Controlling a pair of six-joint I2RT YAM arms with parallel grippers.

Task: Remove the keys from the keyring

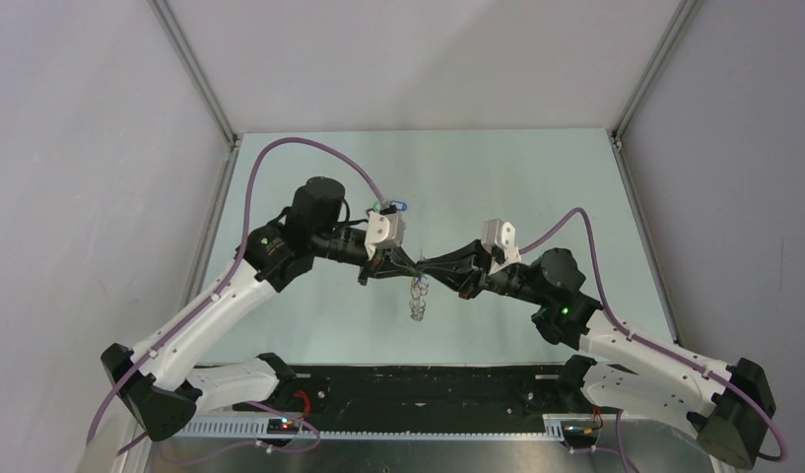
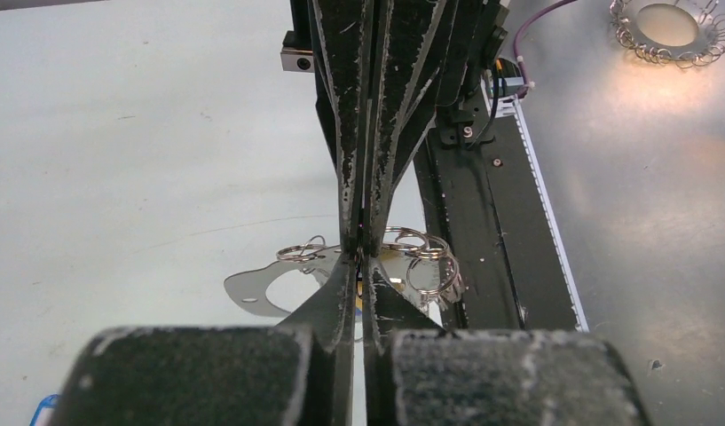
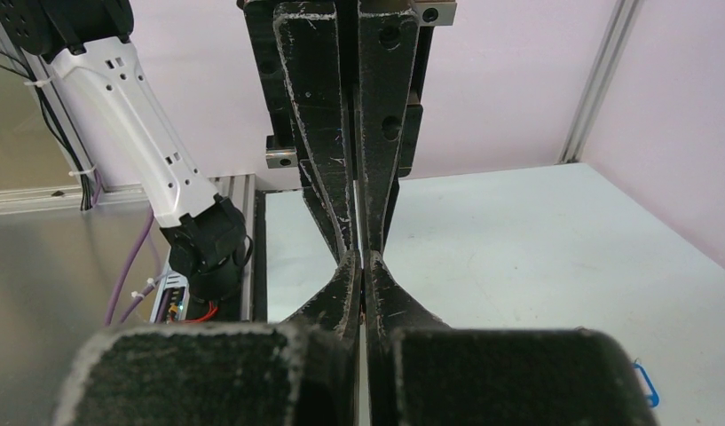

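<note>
Seen from above, the two arms meet at the centre of the frame, the left claw and the right claw tip to tip over the table, both pinched tight. The keyring hangs just below that meeting point, seemingly held off the surface so it can be worked freely. One blue object lies loose towards the upper middle, well apart from the loop. In the left wrist view the left fingers sit closed at lower centre, nipping the flat grey loop where its small rings fan out on either side. The right fingers come down from the top onto the same spot, probably bracing it for a pull. In the right wrist view its fingers press shut against the left's at mid-frame. The keyring is hidden there, so that view alone cannot show its hold.
</note>
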